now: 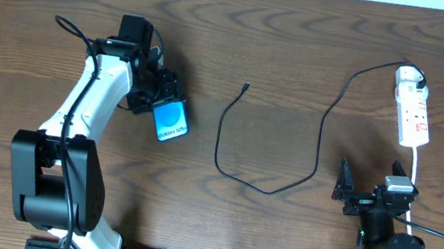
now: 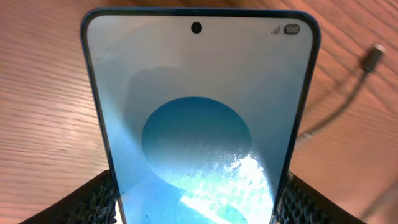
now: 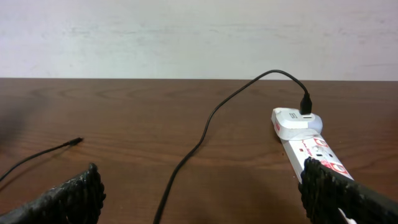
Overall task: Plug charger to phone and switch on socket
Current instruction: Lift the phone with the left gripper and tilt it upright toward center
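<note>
My left gripper (image 1: 161, 98) is shut on the phone (image 1: 170, 121), a slim phone with a blue screen; its fingers clamp both long edges in the left wrist view (image 2: 198, 106). The charger cable (image 1: 237, 174) runs across the table middle, its connector tip (image 1: 246, 86) lying free, also seen in the left wrist view (image 2: 375, 55). Its white plug (image 1: 409, 78) sits in the socket (image 1: 413, 117), a white power strip with red markings at the right. My right gripper (image 1: 364, 197) is open and empty, below the socket (image 3: 314, 149), with the cable (image 3: 205, 134) ahead.
The socket's white lead (image 1: 415, 180) runs down past my right arm. The table's far edge meets a white wall (image 3: 186, 37). The left arm's black cables (image 1: 75, 32) loop at the left.
</note>
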Controlling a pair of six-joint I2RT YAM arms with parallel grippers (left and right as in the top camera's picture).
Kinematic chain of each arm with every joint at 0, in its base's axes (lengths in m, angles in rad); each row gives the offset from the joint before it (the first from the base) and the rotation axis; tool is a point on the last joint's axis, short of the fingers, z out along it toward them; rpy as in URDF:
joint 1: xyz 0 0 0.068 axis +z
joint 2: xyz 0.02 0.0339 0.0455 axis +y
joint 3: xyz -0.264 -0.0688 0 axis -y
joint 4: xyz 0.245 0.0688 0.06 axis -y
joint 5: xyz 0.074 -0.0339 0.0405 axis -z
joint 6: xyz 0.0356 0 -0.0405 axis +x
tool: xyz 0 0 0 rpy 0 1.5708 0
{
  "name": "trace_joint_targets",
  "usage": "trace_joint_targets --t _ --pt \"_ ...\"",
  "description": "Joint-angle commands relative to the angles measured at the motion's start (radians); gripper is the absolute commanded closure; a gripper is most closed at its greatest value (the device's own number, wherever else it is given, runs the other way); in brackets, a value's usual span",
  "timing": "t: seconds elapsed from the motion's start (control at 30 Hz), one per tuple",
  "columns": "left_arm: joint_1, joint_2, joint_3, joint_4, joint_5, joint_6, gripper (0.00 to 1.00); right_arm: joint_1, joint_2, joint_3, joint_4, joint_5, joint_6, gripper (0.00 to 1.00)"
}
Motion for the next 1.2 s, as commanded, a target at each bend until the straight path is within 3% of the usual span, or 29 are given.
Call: trace_joint_targets --t 0.0,0.17,0.23,0.43,0.63,0.87,1.17 --pt "-0.003 -0.006 0.009 -0.014 0.244 -0.06 0.37 0.002 -0.005 -0.003 -0.003 0.005 -0.005 0.01" --pt "-0.003 -0.006 0.009 -0.013 0.496 -0.078 0.38 0.002 -0.005 -0.003 -0.003 0.005 -0.005 0.01" --pt "-0.003 -0.006 0.009 -0.013 0.548 -0.204 0.43 0.002 -0.005 -0.003 -0.003 0.005 -0.005 0.01" --pt "-0.003 -0.006 0.009 -0.014 0.56 -0.398 0.43 0.002 -0.005 -0.003 -0.003 0.005 -0.005 0.01" --pt "-0.003 -0.006 0.009 -0.013 0.565 -0.467 0.43 0.002 -0.005 -0.003 -0.003 0.005 -0.005 0.01" --pt "-0.003 -0.006 0.009 -0.013 0.701 -0.496 0.43 0.002 -0.005 -0.003 -0.003 0.005 -0.005 0.01" --pt "-0.003 -0.006 0.009 -0.005 0.785 -0.669 0.43 0.001 -0.005 -0.003 -0.002 0.005 -0.038 0.01"
